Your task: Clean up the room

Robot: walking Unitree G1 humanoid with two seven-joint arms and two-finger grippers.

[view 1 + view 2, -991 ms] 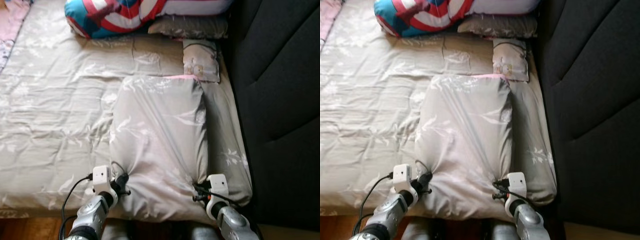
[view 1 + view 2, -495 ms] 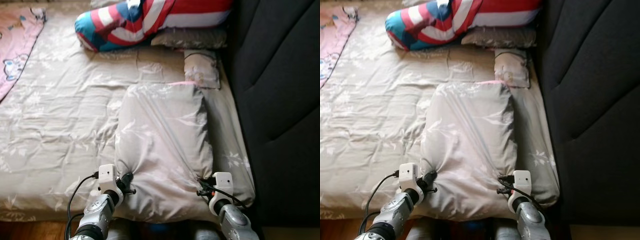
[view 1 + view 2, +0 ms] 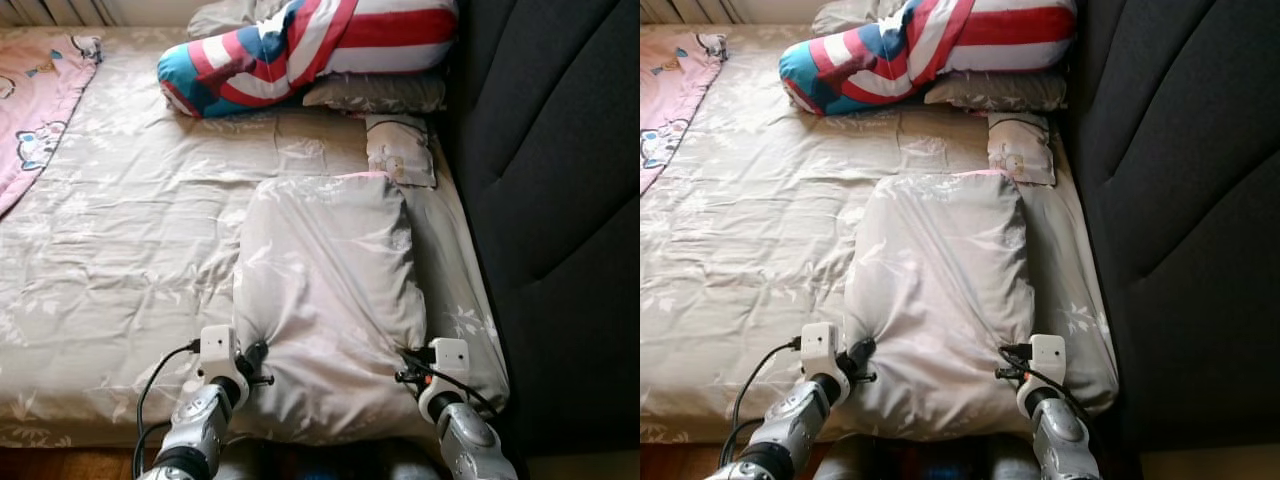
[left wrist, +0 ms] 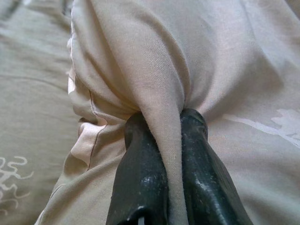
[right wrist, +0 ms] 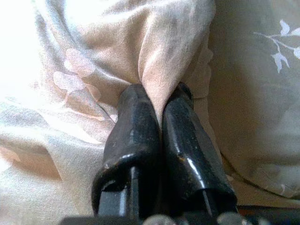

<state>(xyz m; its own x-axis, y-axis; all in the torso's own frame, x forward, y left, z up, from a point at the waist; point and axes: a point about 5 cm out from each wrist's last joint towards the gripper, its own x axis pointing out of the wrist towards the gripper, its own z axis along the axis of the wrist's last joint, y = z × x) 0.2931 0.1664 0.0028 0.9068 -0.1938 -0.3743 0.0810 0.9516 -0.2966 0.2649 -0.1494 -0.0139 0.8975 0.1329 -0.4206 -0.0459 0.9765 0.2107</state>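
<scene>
Pillow (image 3: pixel 325 290) unmoved; end effectors (image 4: pixel 161 122) still pinching corners

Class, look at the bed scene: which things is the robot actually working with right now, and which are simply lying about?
In use:
- large beige leaf-patterned pillow
- left gripper, pinching the pillow's near left corner
- right gripper, pinching its near right corner

Lying about:
- red, white and blue striped cushion
- small beige pillow
- pink cartoon blanket
- dark padded headboard
</scene>
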